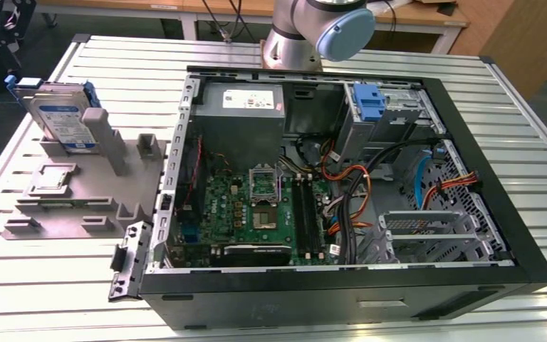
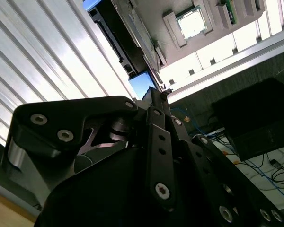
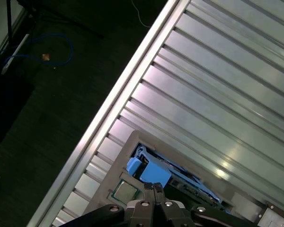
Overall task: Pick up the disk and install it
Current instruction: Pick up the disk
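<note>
While the disk (image 1: 65,120) stands upright in the grey holder (image 1: 69,196) on the bench (image 1: 36,285), pick-up is at the approach stage: the jaws hover above it, seemingly closed and empty, so a grasp calls for opening them first.

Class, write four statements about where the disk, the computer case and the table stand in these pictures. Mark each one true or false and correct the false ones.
1. The disk stands upright in the grey fixture, on the exterior view's left of the computer case. True.
2. The disk is installed inside the case. False: it sits in the fixture outside the case, and the first wrist view shows the gripper near its blue frame.
3. The case lies open, showing the motherboard. True.
4. Everything rests on a wooden table. False: the table is slatted metal.
</note>
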### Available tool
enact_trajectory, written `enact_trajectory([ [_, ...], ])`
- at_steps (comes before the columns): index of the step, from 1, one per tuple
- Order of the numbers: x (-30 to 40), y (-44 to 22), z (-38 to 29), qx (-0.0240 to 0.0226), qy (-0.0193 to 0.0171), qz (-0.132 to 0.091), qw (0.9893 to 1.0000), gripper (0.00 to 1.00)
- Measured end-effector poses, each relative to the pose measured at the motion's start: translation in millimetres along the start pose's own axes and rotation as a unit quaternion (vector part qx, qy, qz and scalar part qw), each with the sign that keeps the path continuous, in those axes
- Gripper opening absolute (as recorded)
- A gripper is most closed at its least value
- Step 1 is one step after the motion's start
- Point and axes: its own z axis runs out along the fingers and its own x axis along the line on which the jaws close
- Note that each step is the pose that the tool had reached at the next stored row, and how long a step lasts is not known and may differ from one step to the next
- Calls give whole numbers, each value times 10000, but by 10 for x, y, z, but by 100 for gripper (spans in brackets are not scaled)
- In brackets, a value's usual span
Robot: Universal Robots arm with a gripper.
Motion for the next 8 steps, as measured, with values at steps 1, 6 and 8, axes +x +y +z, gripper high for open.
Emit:
enact_trajectory([
  [1, 0, 0, 0, 0, 0, -1, 10000, 10],
  [6, 0, 0, 0, 0, 0, -2, 10000, 10],
  [8, 0, 0, 0, 0, 0, -3, 10000, 10],
])
